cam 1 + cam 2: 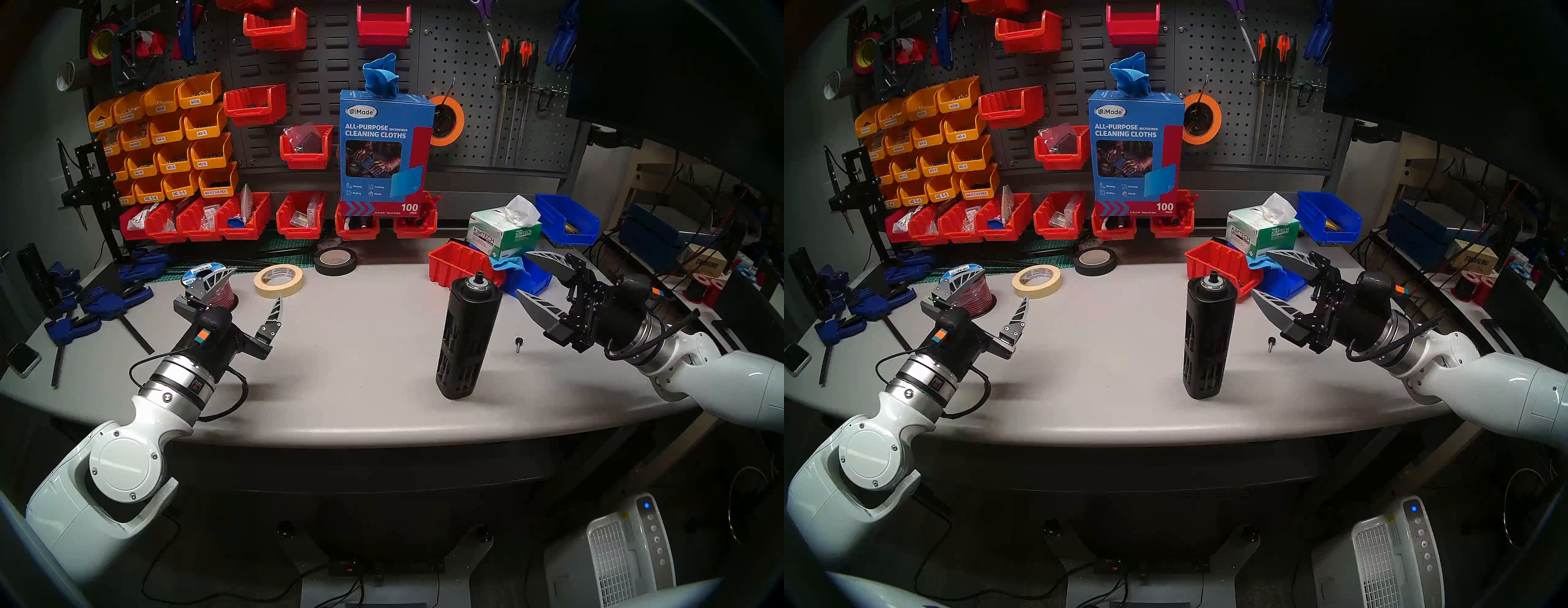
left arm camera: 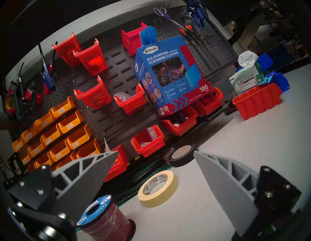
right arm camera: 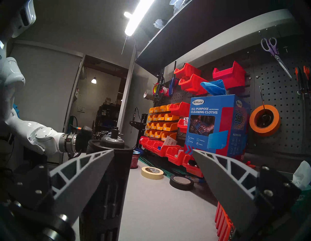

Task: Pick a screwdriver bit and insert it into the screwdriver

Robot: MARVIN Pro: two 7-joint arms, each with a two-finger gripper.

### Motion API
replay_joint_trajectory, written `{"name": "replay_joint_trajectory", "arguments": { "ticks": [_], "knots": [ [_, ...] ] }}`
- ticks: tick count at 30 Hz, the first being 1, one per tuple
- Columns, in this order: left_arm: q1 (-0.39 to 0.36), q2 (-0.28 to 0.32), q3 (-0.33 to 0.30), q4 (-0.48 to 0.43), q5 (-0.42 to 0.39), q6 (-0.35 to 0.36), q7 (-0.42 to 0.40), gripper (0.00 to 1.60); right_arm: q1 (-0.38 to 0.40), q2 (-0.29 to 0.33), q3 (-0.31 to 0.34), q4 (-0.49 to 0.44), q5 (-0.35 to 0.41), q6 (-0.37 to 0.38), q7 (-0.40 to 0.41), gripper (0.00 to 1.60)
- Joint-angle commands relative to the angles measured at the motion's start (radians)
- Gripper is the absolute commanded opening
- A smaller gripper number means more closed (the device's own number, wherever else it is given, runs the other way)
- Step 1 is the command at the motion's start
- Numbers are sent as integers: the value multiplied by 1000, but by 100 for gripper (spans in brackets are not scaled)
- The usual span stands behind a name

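Screwdriver [image 1: 466,335] stands upright on the grey table [image 1: 360,339], right of centre, silver ring and socket facing up, vertical slots in the lower half. Thin dark rods show inside those slots in the right wrist view (whether they are bits I cannot tell). No loose screwdriver bit is identifiable on the tabletop. A small black-knobbed pin [image 1: 518,343] lies on the table just right of the tool's base, between it and the right arm.

Left arm: reaches in from the lower left, forearm angled up over the table edge, wrist roughly level. Left gripper [image 1: 254,288] has its fingers spread wide with nothing between them; it hangs above the table near a wire spool [image 2: 102,217] and a roll of masking tape [image 1: 278,280], touching neither.

Right arm: comes in from the right edge, gripper pointing across toward the screwdriver. Right gripper [image 1: 524,274] is likewise spread wide and empty, fingertips near the tool's upper part but apart from it. In its wrist view the screwdriver [image 3: 114,151] sits behind the left-hand finger, not between the two
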Motion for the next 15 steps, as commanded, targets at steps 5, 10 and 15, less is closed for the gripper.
{"name": "replay_joint_trajectory", "arguments": {
  "ticks": [5,10,15],
  "knots": [
    [-15,3,-11,-18,2,-6,3,160,37,8,26,-20,-4,38,87,160],
    [-15,3,-10,-18,2,-6,3,160,42,8,28,-29,-5,60,111,160],
    [-15,4,-10,-18,2,-6,3,160,48,8,30,-42,-8,84,136,160]
  ]
}}
